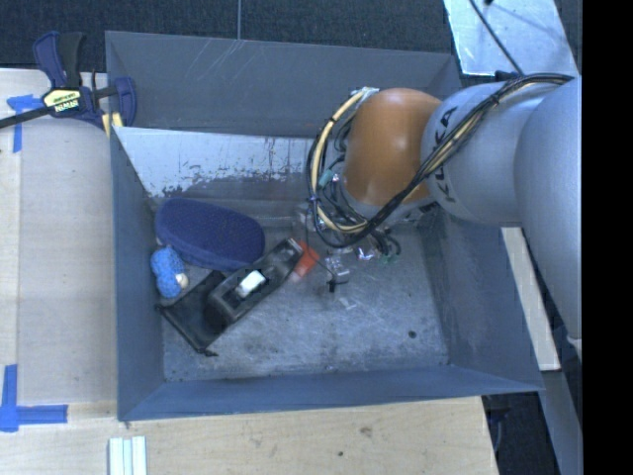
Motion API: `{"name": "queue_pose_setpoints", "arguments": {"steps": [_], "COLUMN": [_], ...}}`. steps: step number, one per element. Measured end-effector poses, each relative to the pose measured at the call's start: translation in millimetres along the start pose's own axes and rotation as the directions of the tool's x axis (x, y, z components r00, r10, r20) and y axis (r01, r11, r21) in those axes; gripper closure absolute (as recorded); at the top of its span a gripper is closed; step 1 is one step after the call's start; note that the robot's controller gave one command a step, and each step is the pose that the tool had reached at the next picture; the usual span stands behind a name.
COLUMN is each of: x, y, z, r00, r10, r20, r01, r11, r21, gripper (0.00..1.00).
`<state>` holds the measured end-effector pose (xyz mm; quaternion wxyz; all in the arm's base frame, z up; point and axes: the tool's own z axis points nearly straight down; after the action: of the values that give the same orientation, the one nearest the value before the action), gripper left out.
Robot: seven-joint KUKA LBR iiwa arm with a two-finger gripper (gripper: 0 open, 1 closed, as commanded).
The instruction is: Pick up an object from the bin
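Arm enters from right, orange wrist cover (391,156) over far-middle of grey bin (297,389). Gripper (337,273) low near bin centre, above bare floor; jaw state cannot be told. Nearest thing: small red-orange piece (307,258), just left of gripper, at right end of black boxy tool (242,290) with white patch, lying diagonally. Dark blue oval case (210,234) on far side of tool, touching it. Small blue-and-yellow thing (168,273) at left, beside case.

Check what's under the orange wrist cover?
Cables and the gripper show below the orange wrist cover, over the bin floor beside a small red piece and the black tool. The floor straight beneath the cover is hidden.
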<state>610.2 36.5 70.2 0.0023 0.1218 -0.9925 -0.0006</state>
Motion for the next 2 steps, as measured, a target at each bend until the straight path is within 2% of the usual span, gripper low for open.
{"name": "queue_pose_setpoints", "arguments": {"steps": [1,2], "x": [-2.3,-11.1], "y": [-2,-15], "z": [-5,-114], "r00": [1.0,0.976], "r10": [0.001,-0.217], "r20": [0.009,0.015], "r01": [-0.001,0.217], "r11": [1.0,0.976], "r21": [0.003,0.007], "gripper": [1.0,1.0]}}
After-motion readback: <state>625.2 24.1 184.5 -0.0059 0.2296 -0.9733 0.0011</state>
